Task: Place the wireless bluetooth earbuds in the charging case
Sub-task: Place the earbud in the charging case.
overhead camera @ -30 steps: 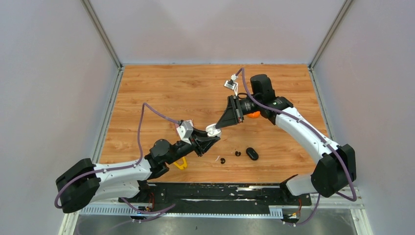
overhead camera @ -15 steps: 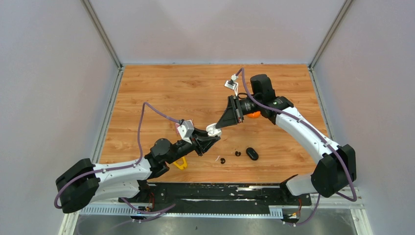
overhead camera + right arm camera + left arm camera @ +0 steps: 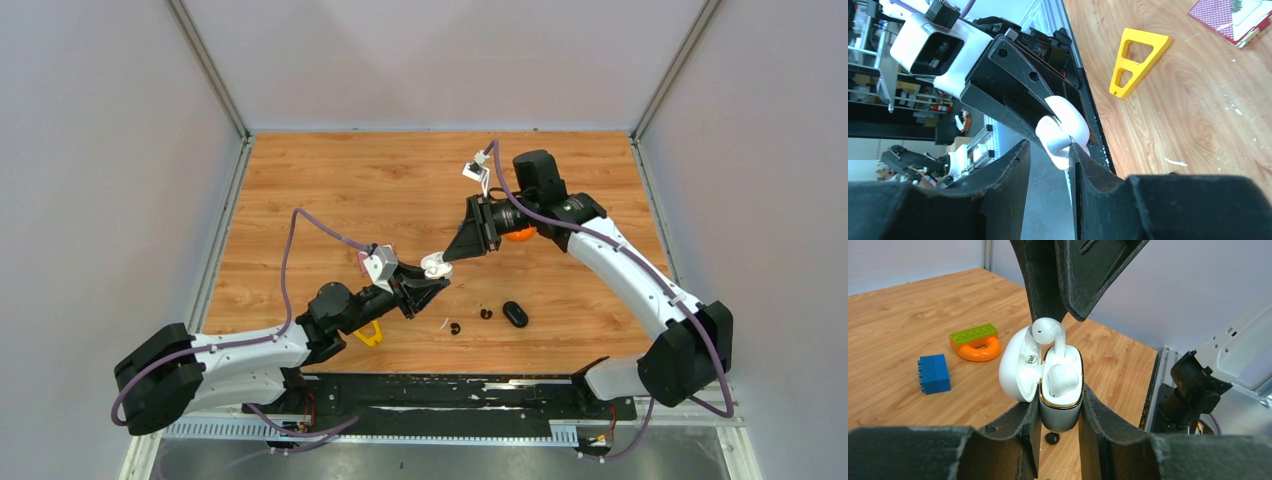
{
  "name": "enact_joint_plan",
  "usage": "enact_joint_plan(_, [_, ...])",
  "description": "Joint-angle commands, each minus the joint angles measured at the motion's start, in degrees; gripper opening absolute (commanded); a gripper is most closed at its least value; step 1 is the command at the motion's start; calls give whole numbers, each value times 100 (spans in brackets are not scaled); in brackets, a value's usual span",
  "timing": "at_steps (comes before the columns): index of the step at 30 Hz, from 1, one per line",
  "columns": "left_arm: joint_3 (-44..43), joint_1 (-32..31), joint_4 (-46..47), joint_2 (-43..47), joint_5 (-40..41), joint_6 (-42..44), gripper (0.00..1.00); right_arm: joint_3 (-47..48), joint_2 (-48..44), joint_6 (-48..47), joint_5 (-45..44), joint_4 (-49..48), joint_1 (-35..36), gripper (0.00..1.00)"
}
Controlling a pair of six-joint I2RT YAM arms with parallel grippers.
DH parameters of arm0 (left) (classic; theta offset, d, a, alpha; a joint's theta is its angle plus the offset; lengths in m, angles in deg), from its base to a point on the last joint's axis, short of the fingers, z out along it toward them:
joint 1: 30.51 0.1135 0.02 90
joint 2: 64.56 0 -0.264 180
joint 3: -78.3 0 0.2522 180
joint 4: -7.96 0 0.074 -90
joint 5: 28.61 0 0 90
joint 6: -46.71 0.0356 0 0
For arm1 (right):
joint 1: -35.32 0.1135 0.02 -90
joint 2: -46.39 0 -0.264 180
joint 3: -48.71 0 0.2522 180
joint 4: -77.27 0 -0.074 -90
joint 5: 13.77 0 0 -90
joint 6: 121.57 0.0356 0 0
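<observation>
over the table's (image 3: 330, 190) near middle, a white earbud (image 3: 1048, 332) goes stem-first into a raised case (image 3: 1060, 412).
the right gripper (image 3: 1064, 315) has its jaws a little apart with that earbud at their tips; whether they pinch it or have let go i cannot tell. the stem is down in the far slot and the head is not seated, so it probably needs a last push. the left gripper (image 3: 1059, 399) is clenched on the case's sides, holding it off the wood with the lid (image 3: 1015, 367) swung open, so the other arm can reach the slots. a second white earbud (image 3: 1063, 380) sits in the near slot. two black earbuds (image 3: 455, 328) lie on the table near a black case (image 3: 515, 314).
</observation>
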Motion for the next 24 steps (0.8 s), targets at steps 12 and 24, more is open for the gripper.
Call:
enact_joint_plan(12, [-199, -27, 556, 9, -121, -36, 0, 486, -206, -746, -771, 504, -28, 38])
enact_joint_plan(24, [-151, -32, 414, 53, -10, 17, 0, 1417, -504, -2208, -912, 1464, -375, 45])
